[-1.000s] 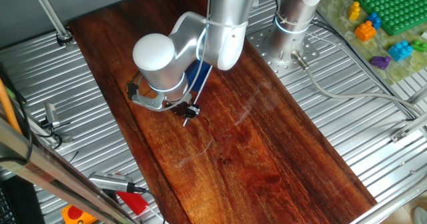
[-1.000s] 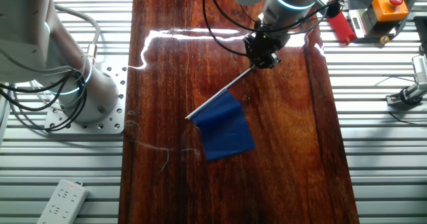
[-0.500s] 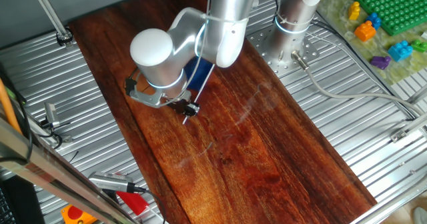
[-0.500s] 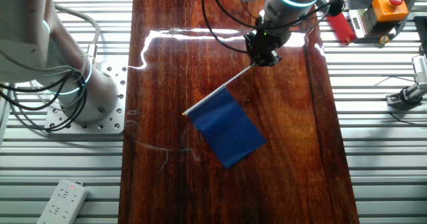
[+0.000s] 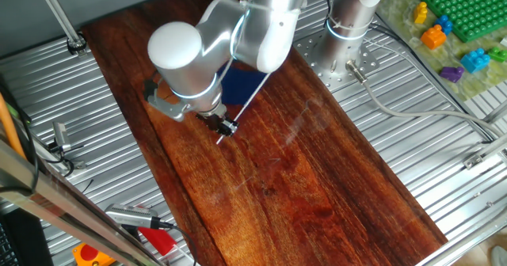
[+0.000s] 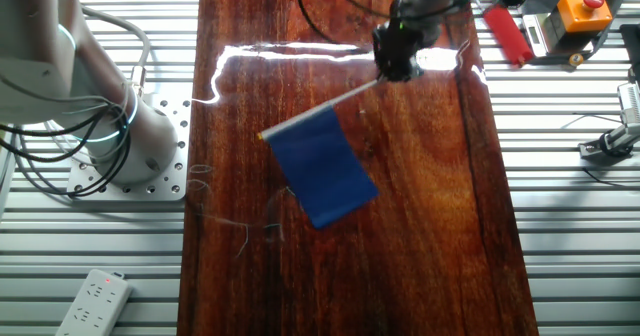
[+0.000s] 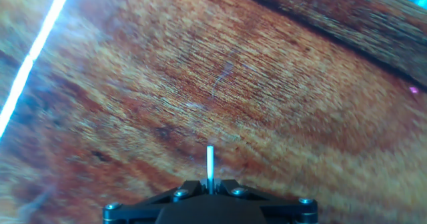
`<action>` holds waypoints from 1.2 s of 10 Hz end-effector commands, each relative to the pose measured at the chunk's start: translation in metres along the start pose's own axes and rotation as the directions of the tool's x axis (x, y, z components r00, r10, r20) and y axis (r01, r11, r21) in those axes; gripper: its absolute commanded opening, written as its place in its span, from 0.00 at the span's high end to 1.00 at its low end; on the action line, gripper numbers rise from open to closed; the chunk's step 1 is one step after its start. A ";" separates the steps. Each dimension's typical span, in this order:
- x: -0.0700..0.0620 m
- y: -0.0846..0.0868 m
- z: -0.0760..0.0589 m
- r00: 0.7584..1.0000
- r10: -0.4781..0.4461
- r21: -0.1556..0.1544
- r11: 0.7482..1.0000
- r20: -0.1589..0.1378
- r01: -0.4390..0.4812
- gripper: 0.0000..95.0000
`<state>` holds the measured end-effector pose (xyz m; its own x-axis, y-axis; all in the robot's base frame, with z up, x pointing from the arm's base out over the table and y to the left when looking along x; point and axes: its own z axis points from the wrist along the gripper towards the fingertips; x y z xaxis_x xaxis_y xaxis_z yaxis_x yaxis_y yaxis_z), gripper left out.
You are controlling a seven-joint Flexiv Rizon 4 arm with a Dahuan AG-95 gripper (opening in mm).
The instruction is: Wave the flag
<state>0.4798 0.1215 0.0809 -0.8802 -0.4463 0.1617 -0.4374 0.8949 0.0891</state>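
Flag [image 6: 322, 166] stick between closed jaws

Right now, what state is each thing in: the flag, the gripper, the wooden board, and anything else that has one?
flag: held by its stick end, off the board, cloth spread out.
gripper: fingers shut on the white stick.
wooden board: flat, nothing resting on it that shows.
power strip: lying flat beside the board.

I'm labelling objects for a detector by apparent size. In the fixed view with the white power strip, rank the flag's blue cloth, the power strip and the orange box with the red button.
1. Flag's blue cloth, clearly largest.
2. Power strip and orange box look close; both are cropped, so unranked.
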 end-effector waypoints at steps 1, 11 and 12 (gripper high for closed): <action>-0.006 0.012 -0.023 0.995 0.090 -0.017 0.996 -0.031 -0.090 1.00; -0.026 0.021 -0.052 0.997 0.062 -0.019 0.998 -0.053 -0.063 1.00; -0.024 0.008 -0.054 0.997 -0.044 -0.011 0.999 -0.063 0.044 1.00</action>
<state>0.5037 0.1484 0.1300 -0.9563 -0.2026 0.2110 -0.1795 0.9760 0.1234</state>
